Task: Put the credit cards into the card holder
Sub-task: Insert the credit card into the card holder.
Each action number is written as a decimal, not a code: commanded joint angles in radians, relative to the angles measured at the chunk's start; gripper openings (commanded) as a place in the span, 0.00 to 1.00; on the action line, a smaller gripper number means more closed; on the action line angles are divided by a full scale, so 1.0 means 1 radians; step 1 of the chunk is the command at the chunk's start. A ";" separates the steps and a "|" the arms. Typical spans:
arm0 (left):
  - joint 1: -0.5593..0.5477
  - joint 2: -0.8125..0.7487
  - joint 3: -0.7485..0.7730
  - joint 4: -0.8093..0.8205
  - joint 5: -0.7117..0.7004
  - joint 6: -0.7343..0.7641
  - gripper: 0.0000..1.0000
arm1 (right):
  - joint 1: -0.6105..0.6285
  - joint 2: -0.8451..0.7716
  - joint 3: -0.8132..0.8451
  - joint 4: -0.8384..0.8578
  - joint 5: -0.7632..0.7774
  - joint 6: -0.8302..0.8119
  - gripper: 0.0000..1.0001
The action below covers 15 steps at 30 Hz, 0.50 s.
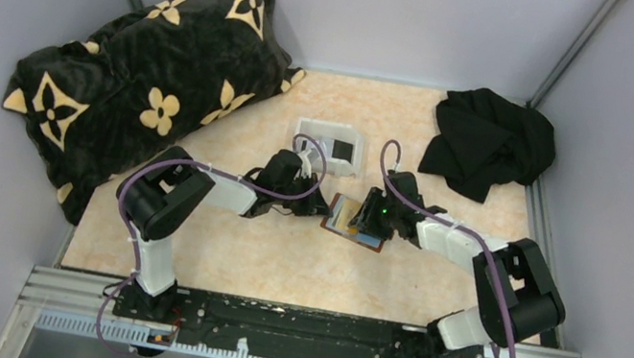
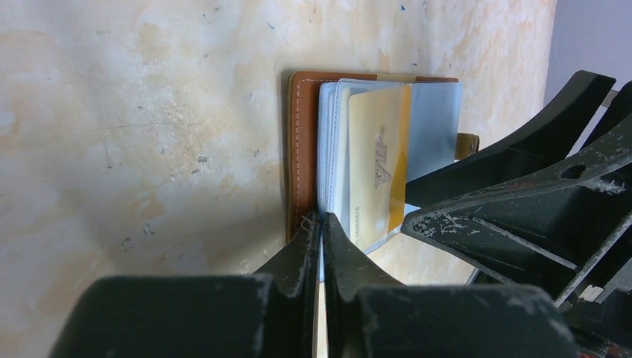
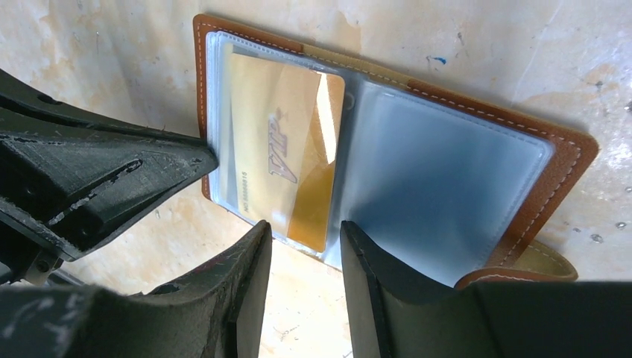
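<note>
White-and-black arms (image 1: 228,193); purple cables (image 1: 124,200); scuffed black tools (image 2: 321,221).

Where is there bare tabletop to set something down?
Free: the near strip before the open brown leather card holder; also between the white plastic tray and crumpled black cloth. Crowded: centre, where left gripper and right gripper meet at it.

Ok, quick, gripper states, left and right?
Left gripper: shut, pinching the card holder's clear sleeve edge.
Right gripper: open, holding nothing; gold card just beyond its fingertips.

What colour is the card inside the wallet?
The card is gold, best seen in the right wrist view.
</note>
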<state>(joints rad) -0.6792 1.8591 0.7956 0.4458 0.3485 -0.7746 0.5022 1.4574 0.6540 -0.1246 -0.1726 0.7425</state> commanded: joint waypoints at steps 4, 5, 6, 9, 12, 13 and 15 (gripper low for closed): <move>-0.006 0.017 -0.020 0.001 0.002 -0.002 0.07 | 0.006 0.017 0.054 -0.038 0.072 -0.045 0.38; -0.008 0.017 -0.018 0.001 0.002 -0.003 0.07 | 0.006 0.021 0.059 -0.037 0.073 -0.045 0.38; -0.008 0.017 -0.018 0.001 0.002 -0.003 0.07 | 0.006 0.026 0.065 -0.036 0.070 -0.047 0.38; -0.011 0.023 -0.015 0.002 0.002 -0.003 0.06 | 0.008 0.040 0.081 -0.034 0.064 -0.049 0.36; -0.014 0.026 -0.013 0.006 0.004 -0.007 0.06 | 0.014 0.058 0.099 -0.031 0.060 -0.051 0.36; -0.015 0.029 -0.012 0.007 0.004 -0.008 0.06 | 0.016 0.066 0.106 -0.031 0.060 -0.052 0.36; -0.017 0.029 -0.011 0.007 0.004 -0.008 0.06 | 0.024 0.077 0.112 -0.024 0.061 -0.049 0.35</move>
<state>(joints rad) -0.6857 1.8614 0.7921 0.4534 0.3519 -0.7887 0.5087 1.5116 0.7204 -0.1551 -0.1360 0.7097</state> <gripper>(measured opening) 0.068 0.358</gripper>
